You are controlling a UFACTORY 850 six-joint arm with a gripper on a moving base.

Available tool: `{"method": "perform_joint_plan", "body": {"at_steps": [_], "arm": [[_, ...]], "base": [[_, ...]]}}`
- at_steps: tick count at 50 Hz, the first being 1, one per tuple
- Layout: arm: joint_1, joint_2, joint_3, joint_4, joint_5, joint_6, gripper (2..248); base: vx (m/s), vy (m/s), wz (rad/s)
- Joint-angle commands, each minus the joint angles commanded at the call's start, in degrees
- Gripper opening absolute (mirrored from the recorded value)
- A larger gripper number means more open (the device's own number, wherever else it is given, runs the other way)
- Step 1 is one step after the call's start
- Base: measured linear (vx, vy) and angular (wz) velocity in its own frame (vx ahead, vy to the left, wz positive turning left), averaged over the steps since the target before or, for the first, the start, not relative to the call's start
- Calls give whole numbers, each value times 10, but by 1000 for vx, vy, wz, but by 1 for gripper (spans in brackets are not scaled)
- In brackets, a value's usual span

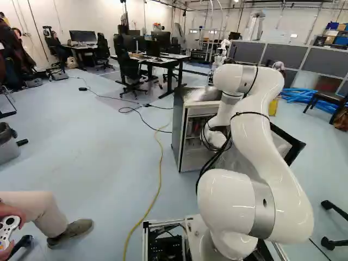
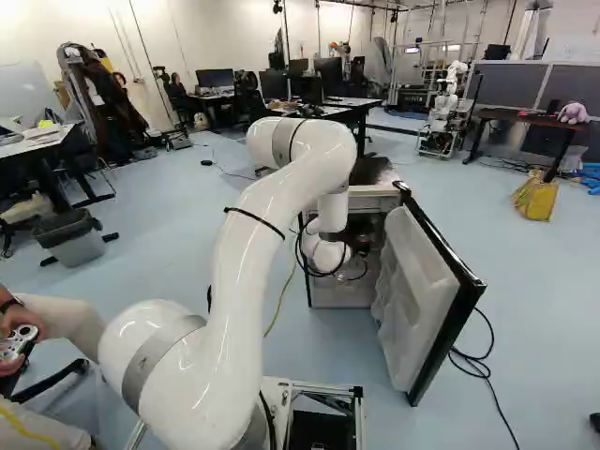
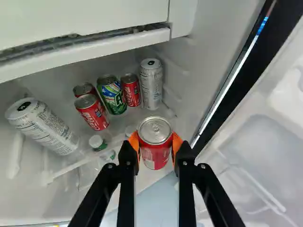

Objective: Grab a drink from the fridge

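The red can (image 3: 155, 147) is clasped between both orange pads (image 3: 177, 142).

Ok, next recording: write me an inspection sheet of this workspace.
Surface: blue floor under a fridge, its door standing open.
Job's things: red can held upright in front of the other drinks.
Clutter: inside the fridge, more red cans, a green can, tall pale cans and a green-capped bottle; spills, nothing seen.
Gripper: orange pads on both sides of the red can.
Cables: yellow one across the floor, black one beside the door.
Surroundings: bin, desks, another robot.
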State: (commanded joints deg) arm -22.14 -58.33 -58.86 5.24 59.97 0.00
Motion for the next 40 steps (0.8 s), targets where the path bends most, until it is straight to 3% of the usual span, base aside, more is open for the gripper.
{"method": "perform_joint_plan", "body": {"at_steps": [40], "arm": [[10,151,178,0,0,0,88]], "base": [[0,0,0]]}}
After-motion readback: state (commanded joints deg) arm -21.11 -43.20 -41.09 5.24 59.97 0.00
